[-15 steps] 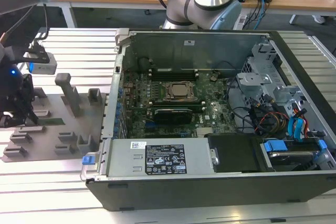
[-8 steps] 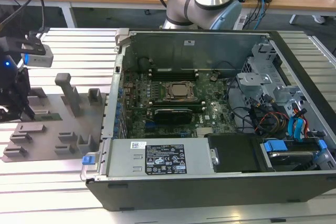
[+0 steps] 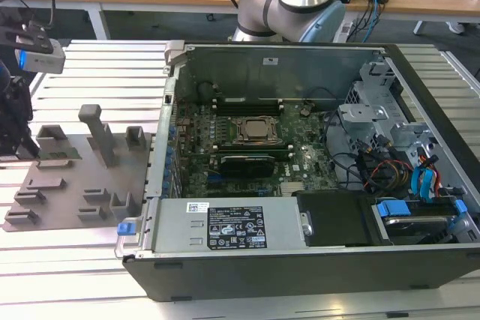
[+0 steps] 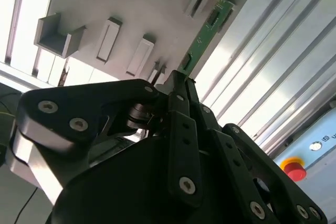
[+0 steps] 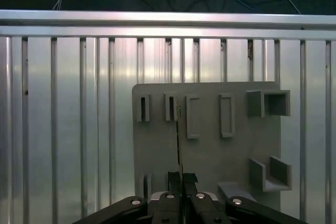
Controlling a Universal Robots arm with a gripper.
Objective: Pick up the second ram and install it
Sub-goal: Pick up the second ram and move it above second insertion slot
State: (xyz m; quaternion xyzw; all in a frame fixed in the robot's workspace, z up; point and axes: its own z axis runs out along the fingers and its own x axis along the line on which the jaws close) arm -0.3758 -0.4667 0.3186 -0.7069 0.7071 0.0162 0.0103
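In the second wrist view the second ram [image 4: 206, 31], a slim green board, sticks out from between my black fingers. My gripper [image 4: 177, 80] is shut on one end of it. In the first wrist view the ram [image 5: 179, 140] appears edge-on as a thin dark line above the grey fixture plate [image 5: 210, 156], with the gripper [image 5: 182, 178] closed around it. In the exterior view the gripper [image 3: 15, 121] hangs at the far left, over the left end of the fixture plate [image 3: 67, 189] and well away from the open computer case [image 3: 300, 148].
The case lies open with the motherboard, the square CPU socket [image 3: 255, 131] and dark memory slots on both sides of it. Cables and drive bays fill the case's right end. Grey fixture blocks [image 3: 97, 134] stand up from the plate. Slatted aluminium table [image 3: 97, 73] lies underneath.
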